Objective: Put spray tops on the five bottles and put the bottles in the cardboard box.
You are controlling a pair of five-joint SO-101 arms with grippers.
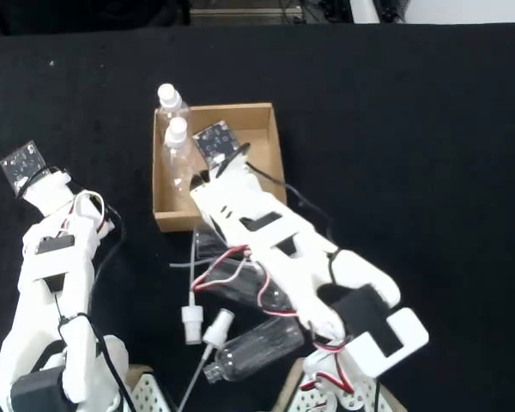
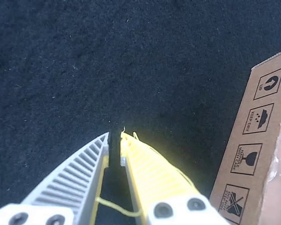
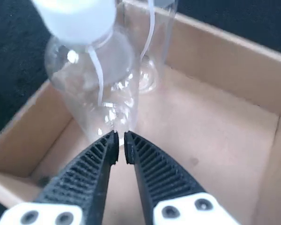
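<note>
Your cardboard box (image 1: 233,108) sits mid-table, with wide bare cloth out to the far and right edges of the table (image 1: 412,129). Inside it, two bottles fitted with spray tops (image 1: 177,127) stand along the left wall. One (image 1: 178,148) is partway along that wall, and the other (image 1: 169,103) is at the far left corner. The right half of the box floor is open.

Your right gripper (image 3: 121,137) hangs inside the box just beside the nearer bottle's base, fingers together and holding nothing. Your left gripper (image 2: 116,136) is over bare table left of the box, near its outer wall, fingers also together and empty.

Near the table's front edge, two loose spray tops (image 1: 191,323) lie side by side, their tubes trailing. One uncapped bottle (image 1: 256,345) lies just beside them. At least one more (image 1: 240,273) lies under the right arm (image 1: 275,240), which hides how many are there.
</note>
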